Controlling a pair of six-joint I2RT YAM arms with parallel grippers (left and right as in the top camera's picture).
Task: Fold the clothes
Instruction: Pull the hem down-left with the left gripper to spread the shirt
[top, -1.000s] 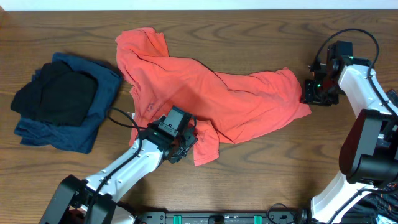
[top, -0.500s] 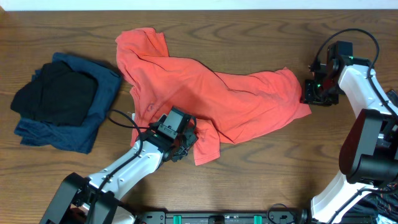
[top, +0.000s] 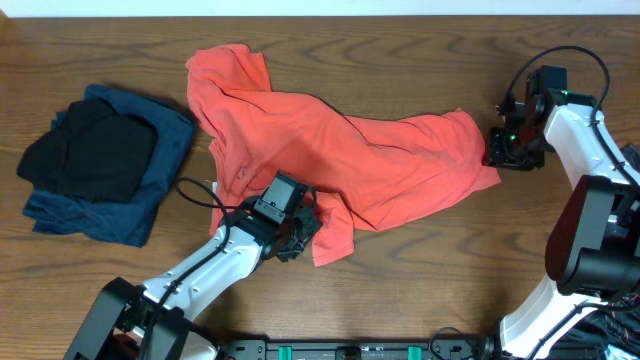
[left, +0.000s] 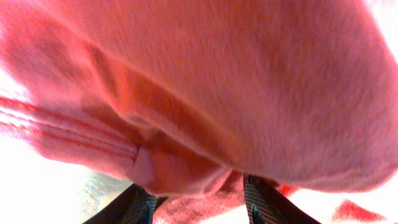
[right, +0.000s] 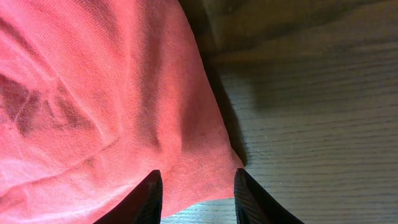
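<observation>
- Underneath: wooden tabletop.
- Sprawled crumpled across its middle: coral shirt.
- Stacked at left, apart from shirt: dark clothes.
- Clamped on bunched shirt fold: left gripper.
- Parted narrowly astride shirt's right corner: right gripper.

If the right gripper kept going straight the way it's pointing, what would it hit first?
The red shirt. In the wrist view its corner lies between the fingers of the right gripper, with cloth spreading ahead. How high the fingers sit above the cloth is unclear.
</observation>
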